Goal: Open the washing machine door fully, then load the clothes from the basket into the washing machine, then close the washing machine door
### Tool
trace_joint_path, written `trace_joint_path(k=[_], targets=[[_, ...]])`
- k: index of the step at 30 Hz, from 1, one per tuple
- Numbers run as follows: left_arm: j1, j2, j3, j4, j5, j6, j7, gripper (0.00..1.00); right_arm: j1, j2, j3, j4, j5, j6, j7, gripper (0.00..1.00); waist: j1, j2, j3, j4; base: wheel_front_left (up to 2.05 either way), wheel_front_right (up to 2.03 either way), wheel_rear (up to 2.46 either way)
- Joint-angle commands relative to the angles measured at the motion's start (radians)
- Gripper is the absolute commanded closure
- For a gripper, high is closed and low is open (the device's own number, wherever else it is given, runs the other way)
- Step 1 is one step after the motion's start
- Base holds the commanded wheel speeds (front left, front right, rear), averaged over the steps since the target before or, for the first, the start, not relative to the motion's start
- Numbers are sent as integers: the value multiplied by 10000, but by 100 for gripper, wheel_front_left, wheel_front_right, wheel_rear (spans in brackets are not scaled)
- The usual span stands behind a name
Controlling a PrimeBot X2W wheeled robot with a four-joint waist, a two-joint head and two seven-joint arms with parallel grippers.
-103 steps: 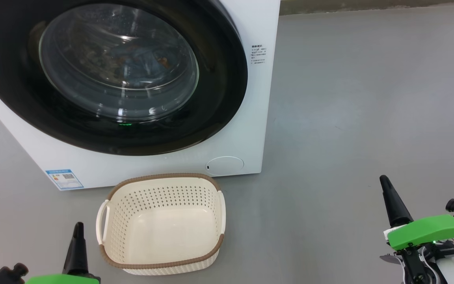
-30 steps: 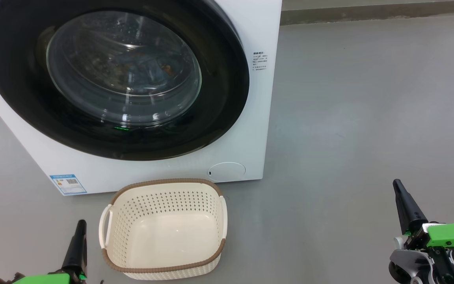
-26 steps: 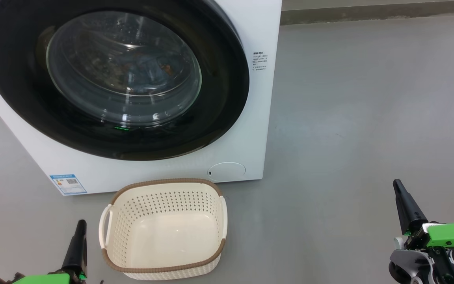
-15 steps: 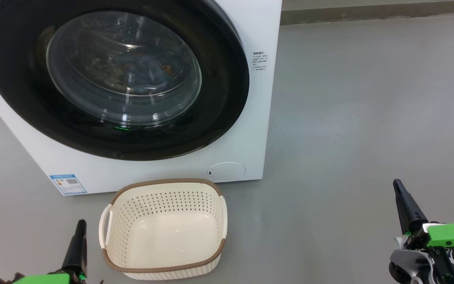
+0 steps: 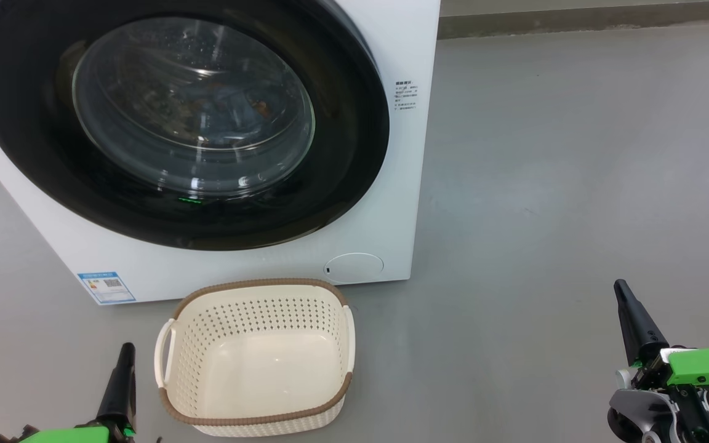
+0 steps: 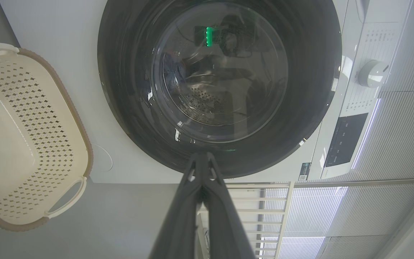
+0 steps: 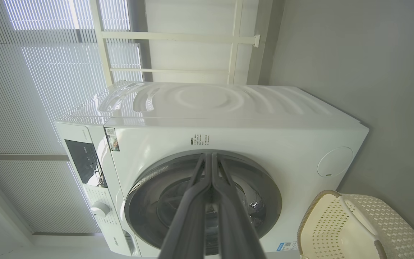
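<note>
Pincers parked, basket empty, door shut.

Left pincer (image 5: 124, 357) and right pincer (image 5: 622, 290) sit low at the near edge, each pressed fully together on nothing and well apart from everything else. Between them, the basket (image 5: 256, 284) stands bare on the floor (image 5: 545, 184), just in front of the washing machine (image 5: 405, 184). Beyond it, the washing machine door (image 5: 354, 154) lies flush against the front. Behind its glass the clothes (image 5: 231, 101) seem to lie in the drum, though reflections blur them. Nothing has moved in the last second; a few seconds back the right wrist was turned differently. I judge the task finished and the arms at rest.
</note>
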Motion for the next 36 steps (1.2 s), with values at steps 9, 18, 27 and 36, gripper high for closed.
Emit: trace_joint_path(k=[9,18,27,36], targets=[[-385,99,321,-317,-77,8,73,100,-73,-36,154,-298,1,17,56,100,0,-1,0,0,0,0,0],[-385,99,321,-316,-77,8,73,100,-73,-31,147,-298,-5,17,62,100,0,-1,0,0,0,0,0],[-386,99,321,-315,-77,7,73,100,-74,-26,141,-297,-10,17,66,100,0,-1,0,0,0,0,0],[-386,99,321,-314,-77,6,73,100,-75,-22,134,-297,-16,17,72,100,0,-1,0,0,0,0,0]])
